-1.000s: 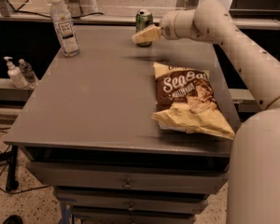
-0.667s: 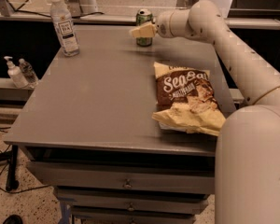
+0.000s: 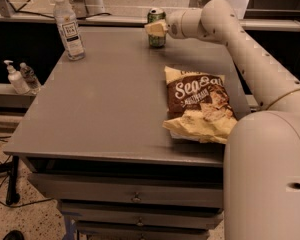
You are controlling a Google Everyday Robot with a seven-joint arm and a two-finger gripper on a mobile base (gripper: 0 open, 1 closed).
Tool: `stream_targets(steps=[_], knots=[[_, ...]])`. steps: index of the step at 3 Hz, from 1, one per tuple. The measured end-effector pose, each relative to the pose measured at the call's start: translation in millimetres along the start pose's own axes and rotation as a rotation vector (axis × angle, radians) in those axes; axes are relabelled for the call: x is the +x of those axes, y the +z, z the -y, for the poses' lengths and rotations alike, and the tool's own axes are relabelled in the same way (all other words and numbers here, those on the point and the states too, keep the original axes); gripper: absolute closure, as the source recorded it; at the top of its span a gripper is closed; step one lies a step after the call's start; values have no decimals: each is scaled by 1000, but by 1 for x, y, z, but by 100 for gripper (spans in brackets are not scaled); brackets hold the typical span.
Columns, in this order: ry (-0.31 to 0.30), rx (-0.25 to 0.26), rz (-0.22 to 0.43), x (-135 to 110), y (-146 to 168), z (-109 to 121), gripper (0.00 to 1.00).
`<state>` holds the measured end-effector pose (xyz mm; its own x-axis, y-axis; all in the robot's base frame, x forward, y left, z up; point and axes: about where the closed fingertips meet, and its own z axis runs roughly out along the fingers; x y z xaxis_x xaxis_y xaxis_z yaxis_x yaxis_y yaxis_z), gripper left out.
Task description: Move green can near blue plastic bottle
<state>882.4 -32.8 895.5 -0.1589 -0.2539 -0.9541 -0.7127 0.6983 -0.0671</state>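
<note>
The green can (image 3: 156, 38) stands upright at the back edge of the grey table (image 3: 105, 109), right of the middle. My gripper (image 3: 155, 28) reaches in from the right at the end of the white arm (image 3: 225, 29) and overlaps the can's upper half, its pale tip in front of the can. The blue plastic bottle (image 3: 68, 26), clear with a white cap and a white label, stands upright at the table's back left corner, well apart from the can.
A brown Sea Salt chips bag (image 3: 197, 104) lies on the table's right side. A white pump dispenser (image 3: 14, 78) and a tiny clear bottle (image 3: 28, 76) stand on a ledge left of the table. Drawers (image 3: 135, 199) sit under the tabletop.
My gripper has moved slightly back, from just in front of the can to level with its upper half. The can has shifted slightly back and right; the bottle and the chips bag have not moved.
</note>
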Motion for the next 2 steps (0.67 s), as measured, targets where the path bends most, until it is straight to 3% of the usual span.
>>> stream_targets(steps=[1, 2], knots=[[0, -44, 20, -16, -5, -15, 88], [-23, -140, 58, -39, -6, -52, 100]])
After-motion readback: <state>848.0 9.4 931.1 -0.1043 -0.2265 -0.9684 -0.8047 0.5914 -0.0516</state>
